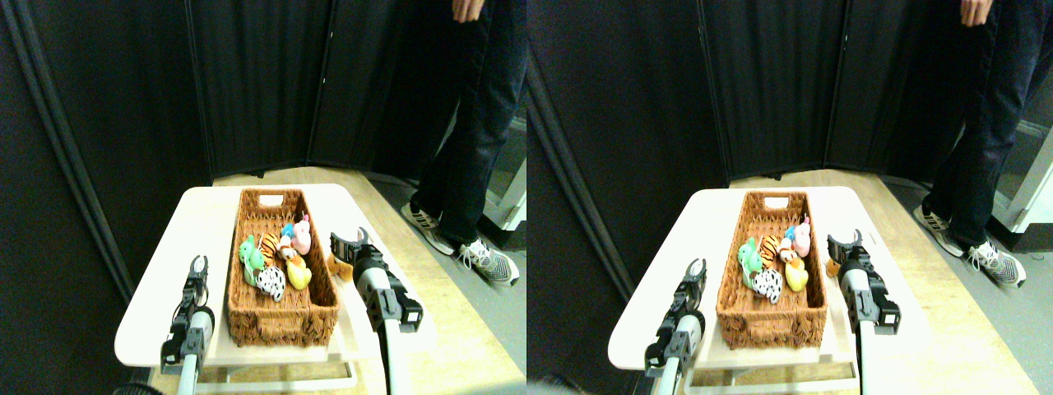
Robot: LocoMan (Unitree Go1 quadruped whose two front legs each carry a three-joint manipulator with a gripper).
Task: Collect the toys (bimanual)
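both jaws (197,262) (349,243) apart, empty

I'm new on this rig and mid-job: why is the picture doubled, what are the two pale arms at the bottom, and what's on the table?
It is one forward, downward-looking camera with two eyes, so the same scene shows twice side by side. The pale limbs are the robot's two manipulators: the left gripper hovers over the white table, left of the basket. The right gripper is right of the basket, close to a small brown toy on the table; it does not hold it. The toys in the basket include a duck, a tiger, a green, a pink and a spotted one. A person's legs stand behind.
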